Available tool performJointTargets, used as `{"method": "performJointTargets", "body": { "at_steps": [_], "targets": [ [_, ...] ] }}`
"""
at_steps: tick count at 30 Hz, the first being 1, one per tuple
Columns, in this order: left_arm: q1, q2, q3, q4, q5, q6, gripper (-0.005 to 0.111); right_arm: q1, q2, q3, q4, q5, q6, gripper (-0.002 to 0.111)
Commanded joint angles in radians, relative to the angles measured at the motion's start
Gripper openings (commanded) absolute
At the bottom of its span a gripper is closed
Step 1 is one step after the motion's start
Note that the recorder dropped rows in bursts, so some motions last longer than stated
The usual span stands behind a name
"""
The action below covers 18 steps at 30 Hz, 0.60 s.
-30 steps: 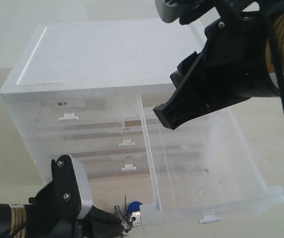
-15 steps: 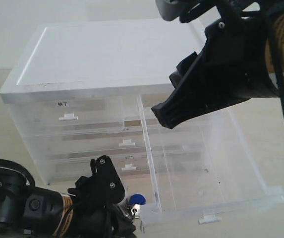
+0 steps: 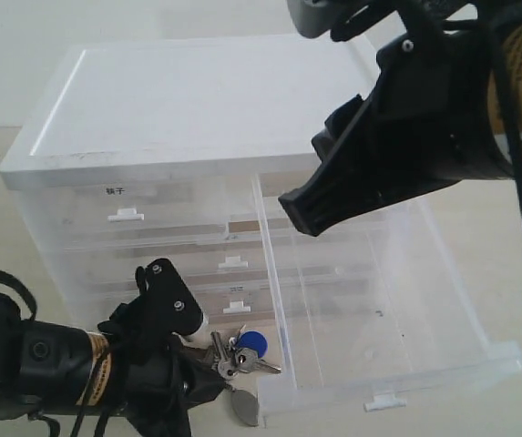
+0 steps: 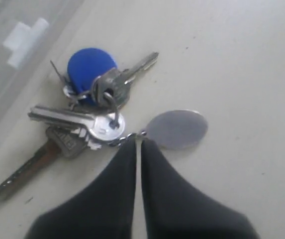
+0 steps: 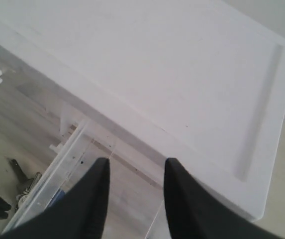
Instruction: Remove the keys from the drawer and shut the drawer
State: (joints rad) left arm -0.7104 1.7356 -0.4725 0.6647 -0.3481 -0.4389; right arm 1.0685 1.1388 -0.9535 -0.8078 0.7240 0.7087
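The jaws of my left gripper (image 4: pixel 138 143) are pressed together, tips at the little chain of the keys (image 4: pixel 90 107). The keys lie on the table (image 4: pixel 232 59) just outside the drawer (image 3: pixel 397 382), by its front corner. The drawer stands pulled out. My right gripper (image 5: pixel 136 165) hangs above its back end, jaws apart.

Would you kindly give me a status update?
Left gripper shut on silver blue-capped keys, on table. Right gripper open above translucent plastic drawer, not yet closed. Keys close beside its wall.
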Motion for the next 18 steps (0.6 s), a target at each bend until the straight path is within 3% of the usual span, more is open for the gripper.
{"method": "performJointTargets", "body": {
  "at_steps": [1,3,7,11,18],
  "targets": [
    [-0.034,-0.16,0.08,0.013,-0.07,0.032,0.005,0.0,-0.01,0.006,-0.008,0.021,-0.01,0.032],
    [-0.047,-0.264,0.148,0.081,-0.174,0.035,0.005,0.0,-0.01,0.018,-0.01,0.029,-0.012,0.027],
    [-0.068,-0.379,0.211,0.266,-0.275,-0.049,0.005,0.0,-0.01,0.059,-0.026,0.029,-0.031,-0.001],
    [-0.07,-0.391,0.223,0.418,-0.401,-0.124,0.005,0.0,-0.01,0.093,-0.078,0.026,-0.013,0.0],
    [-0.07,-0.298,0.191,0.384,-0.473,-0.114,0.005,0.0,-0.01,0.096,-0.17,0.025,0.072,0.0]
  ]
}}
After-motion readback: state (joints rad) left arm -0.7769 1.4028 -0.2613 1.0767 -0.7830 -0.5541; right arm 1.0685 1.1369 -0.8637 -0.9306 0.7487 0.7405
